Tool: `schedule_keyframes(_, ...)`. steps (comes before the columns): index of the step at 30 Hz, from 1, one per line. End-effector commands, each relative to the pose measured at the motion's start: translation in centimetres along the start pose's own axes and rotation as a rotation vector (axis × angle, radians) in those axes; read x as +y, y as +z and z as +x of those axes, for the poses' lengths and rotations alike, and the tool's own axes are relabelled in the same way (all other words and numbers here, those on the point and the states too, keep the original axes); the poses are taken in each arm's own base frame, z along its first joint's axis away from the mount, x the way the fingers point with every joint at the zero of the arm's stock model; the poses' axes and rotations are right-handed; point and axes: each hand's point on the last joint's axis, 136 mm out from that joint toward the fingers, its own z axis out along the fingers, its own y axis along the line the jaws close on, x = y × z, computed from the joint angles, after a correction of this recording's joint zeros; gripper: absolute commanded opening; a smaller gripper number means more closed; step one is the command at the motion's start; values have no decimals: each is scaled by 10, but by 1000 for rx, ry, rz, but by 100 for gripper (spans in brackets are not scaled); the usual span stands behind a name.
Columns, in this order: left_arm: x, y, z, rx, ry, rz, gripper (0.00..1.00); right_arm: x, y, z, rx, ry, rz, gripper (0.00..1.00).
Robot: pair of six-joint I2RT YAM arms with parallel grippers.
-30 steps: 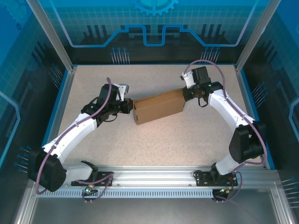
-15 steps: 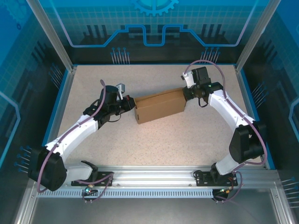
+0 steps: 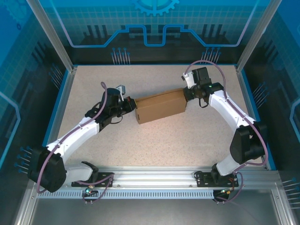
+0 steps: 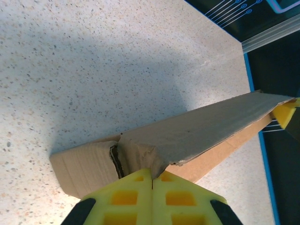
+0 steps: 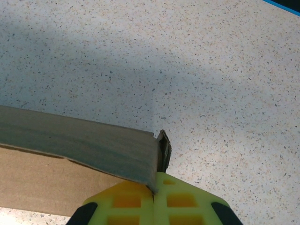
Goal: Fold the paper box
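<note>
The paper box (image 3: 159,108) is a brown cardboard box lying closed on the speckled table, its long axis tilted up to the right. My left gripper (image 3: 131,106) is shut, and its yellow fingertips press against the box's left end. In the left wrist view the left gripper (image 4: 151,171) touches a crumpled flap corner of the box (image 4: 201,129), with no gap between the jaws. My right gripper (image 3: 186,96) is shut against the right end. In the right wrist view the right gripper (image 5: 154,182) meets the lid corner of the box (image 5: 79,140), beside a folded tab.
The table (image 3: 187,140) is bounded by blue edging and aluminium posts (image 3: 55,44) at the back corners. A metal rail (image 3: 154,176) runs along the near edge between the arm bases. Open tabletop lies in front of and behind the box.
The left arm has shifted and turned slightly at the wrist, nudging the box's left end a little to the right. The right arm has stayed still.
</note>
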Motion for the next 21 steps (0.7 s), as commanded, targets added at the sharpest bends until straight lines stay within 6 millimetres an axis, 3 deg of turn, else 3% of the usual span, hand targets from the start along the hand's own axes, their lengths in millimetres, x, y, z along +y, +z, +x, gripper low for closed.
schedule_keyframes(1, 9, -1, 20, 38, 92, -50, 3, 20, 14, 41, 142, -1, -55, 3)
schedule_keyframes(6, 20, 0, 29, 53, 142, -86, 9, 17, 17, 51, 150, 12, -33, 3)
schedule_keyframes(15, -5, -20, 19, 54, 236, -5, 52, 19, 18, 60, 155, 17, -27, 3)
schedule_keyframes(21, -13, -28, -4, 11, 121, 83, 66, 19, 18, 59, 151, 13, -27, 3)
